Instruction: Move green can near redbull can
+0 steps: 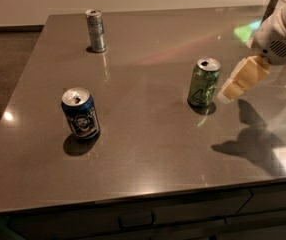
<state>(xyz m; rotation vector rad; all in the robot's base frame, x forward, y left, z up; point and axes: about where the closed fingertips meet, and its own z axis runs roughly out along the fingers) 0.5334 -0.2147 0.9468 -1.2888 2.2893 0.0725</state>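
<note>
The green can (204, 82) stands upright on the right half of the dark table (148, 144), olive-green with dark lettering and a silver top. The redbull can (96, 30), slim and silver-grey, stands upright at the far left of the table, well apart from the green can. My gripper (233, 88) comes in from the right on a white arm (279, 34). Its cream-coloured tip sits just to the right of the green can, at about the can's lower half, and a narrow gap shows between them.
A dark blue can (80, 113) with a white picture stands upright at the front left. The table's front edge (143, 199) runs above dark drawers. The floor lies beyond the left edge. The arm's shadow (248, 144) falls on the right front.
</note>
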